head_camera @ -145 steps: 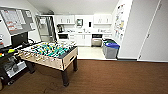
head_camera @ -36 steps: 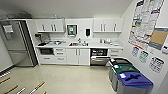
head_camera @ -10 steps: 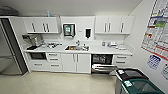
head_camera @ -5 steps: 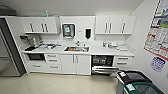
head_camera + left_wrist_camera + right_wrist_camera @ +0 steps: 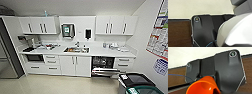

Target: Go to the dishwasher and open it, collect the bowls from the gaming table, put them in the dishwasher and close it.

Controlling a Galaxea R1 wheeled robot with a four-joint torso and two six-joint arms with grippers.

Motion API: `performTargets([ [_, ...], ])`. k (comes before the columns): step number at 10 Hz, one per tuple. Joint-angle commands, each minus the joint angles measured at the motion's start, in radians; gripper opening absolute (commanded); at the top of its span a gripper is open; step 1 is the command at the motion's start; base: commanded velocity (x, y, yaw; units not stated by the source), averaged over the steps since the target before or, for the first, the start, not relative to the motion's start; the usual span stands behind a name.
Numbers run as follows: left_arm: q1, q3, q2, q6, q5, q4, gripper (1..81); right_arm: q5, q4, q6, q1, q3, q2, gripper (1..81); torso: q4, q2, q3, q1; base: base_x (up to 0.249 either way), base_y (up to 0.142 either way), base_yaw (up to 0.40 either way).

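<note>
Head view | dishwasher open | right wrist: orange bowl close

White cabinets and a white counter surround the dishwasher — dark interior, steel-grey door. The floor is pale cream; bins show black and green lids. In the right wrist view, a bright orange bowl is held above brown wood-grain flooring — with a thin blue cable.

The dishwasher stands open, its door lowered above the free floor. Bins stand just beside it.
</note>
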Motion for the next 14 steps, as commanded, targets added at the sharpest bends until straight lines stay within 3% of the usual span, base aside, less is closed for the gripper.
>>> performTargets([
  [1, -0.048, 0.003, -0.021, -0.006, 0.017, -0.003, 1.0, -0.034, -0.009, -0.002, 0.050, 0.003, -0.004, 1.0, 0.000, 0.000, 0.000, 0.000, 0.136, 0.000, 0.000],
  [14, -0.045, 0.003, -0.022, -0.004, 0.017, -0.003, 1.0, -0.029, -0.009, -0.002, 0.047, -0.002, -0.004, 1.0, 0.000, 0.000, 0.000, 0.000, 0.134, 0.000, 0.000],
])
